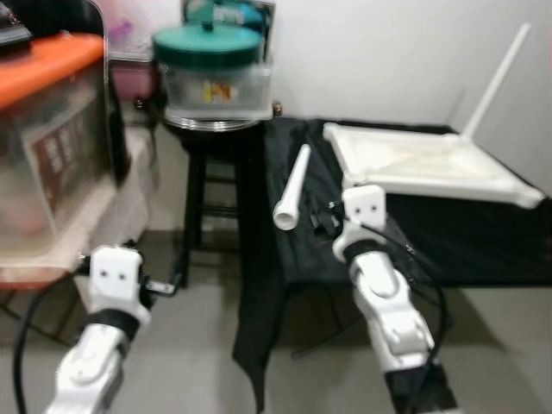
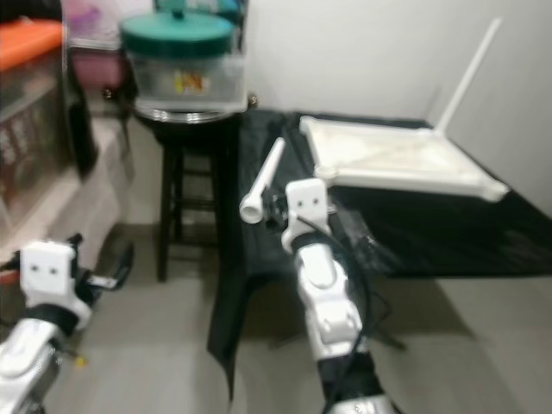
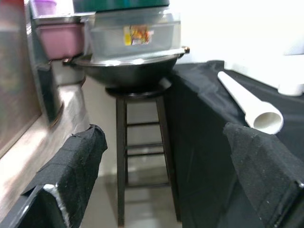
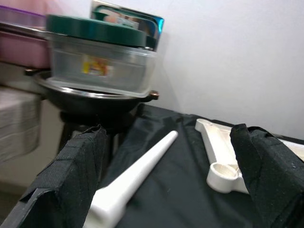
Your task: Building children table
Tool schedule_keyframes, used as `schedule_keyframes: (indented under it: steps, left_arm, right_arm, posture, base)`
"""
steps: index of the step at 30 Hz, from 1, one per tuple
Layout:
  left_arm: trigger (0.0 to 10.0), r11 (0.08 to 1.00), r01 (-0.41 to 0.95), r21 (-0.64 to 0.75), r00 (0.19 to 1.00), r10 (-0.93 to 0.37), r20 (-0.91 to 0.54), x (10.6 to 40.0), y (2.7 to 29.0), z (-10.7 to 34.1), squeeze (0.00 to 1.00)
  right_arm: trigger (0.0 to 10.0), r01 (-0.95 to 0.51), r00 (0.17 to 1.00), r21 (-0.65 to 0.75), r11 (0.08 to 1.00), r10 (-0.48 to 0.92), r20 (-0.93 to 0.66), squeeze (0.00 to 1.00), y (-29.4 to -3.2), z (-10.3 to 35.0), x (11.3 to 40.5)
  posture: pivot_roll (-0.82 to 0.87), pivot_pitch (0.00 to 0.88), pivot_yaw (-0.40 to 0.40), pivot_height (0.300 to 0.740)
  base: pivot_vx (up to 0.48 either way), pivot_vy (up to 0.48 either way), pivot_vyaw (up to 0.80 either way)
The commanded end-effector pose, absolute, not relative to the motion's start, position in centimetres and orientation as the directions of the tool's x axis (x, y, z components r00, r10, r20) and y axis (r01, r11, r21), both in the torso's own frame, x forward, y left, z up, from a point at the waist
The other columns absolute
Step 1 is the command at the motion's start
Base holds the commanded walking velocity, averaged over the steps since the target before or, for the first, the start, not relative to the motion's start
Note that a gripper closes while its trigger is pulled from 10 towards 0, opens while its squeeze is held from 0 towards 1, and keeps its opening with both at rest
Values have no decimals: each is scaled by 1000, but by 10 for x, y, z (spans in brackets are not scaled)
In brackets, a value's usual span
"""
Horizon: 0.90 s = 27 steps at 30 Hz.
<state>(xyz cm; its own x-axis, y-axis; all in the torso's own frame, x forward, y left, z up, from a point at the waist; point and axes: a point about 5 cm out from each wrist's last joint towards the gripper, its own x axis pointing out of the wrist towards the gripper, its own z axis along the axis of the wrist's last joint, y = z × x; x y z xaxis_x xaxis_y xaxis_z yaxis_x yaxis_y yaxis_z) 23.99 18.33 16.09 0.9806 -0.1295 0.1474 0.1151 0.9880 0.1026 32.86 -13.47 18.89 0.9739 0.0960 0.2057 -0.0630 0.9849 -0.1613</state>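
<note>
A white child's tabletop (image 1: 423, 159) lies upside down on a table draped in black cloth (image 1: 483, 233). One white leg (image 1: 496, 78) stands up from its far corner. A loose tapered white leg (image 1: 293, 185) lies on the cloth near the left edge, wide end toward me. My right gripper (image 1: 322, 217) hovers open just right of that wide end; in the right wrist view its fingers (image 4: 66, 185) spread on either side of the leg (image 4: 137, 178), apart from it. My left gripper (image 1: 162, 285) is open and low, left of the table, holding nothing.
A black stool (image 1: 207, 198) left of the table carries a dark pan and a clear container with a green lid (image 1: 211, 73). A clear bin with an orange lid (image 1: 47, 129) stands further left. Grey floor lies between the stool and me.
</note>
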Motion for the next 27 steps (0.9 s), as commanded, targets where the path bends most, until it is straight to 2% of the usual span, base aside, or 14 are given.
schedule_keyframes:
  steps: [1,7,19,24,25,27]
  left_arm:
    - [10000,986,134,102,978,-148,144,240,180,159,0]
    - [10000,985,142,99,977,-156,147,240,178,159,0]
    - [10000,985,143,92,977,-155,143,240,177,158,0]
    - [10000,985,148,93,976,-161,147,241,175,157,0]
    - [10000,984,150,95,976,-163,147,241,174,157,0]
    - [10000,984,151,96,975,-164,147,242,174,157,0]
  right_arm:
    - [10000,-41,975,-151,988,73,208,0,-139,189,329]
    - [10000,-11,974,-146,989,43,220,0,-142,191,331]
    - [10000,25,973,-134,991,7,232,0,-143,201,343]
    - [10000,93,980,-91,992,-75,184,0,-144,207,358]
    - [10000,93,991,-52,994,-88,104,0,-145,202,369]
    - [10000,89,994,-37,995,-87,60,0,-145,198,373]
  posture:
    - [44,0,-93,740]
    - [42,0,-91,740]
    - [45,0,-97,740]
    - [50,0,-100,740]
    - [50,0,-99,740]
    - [50,0,-99,740]
  base:
    - [386,0,0]
    - [369,0,0]
    - [0,0,0]
    - [0,0,0]
    - [0,0,0]
    - [0,0,0]
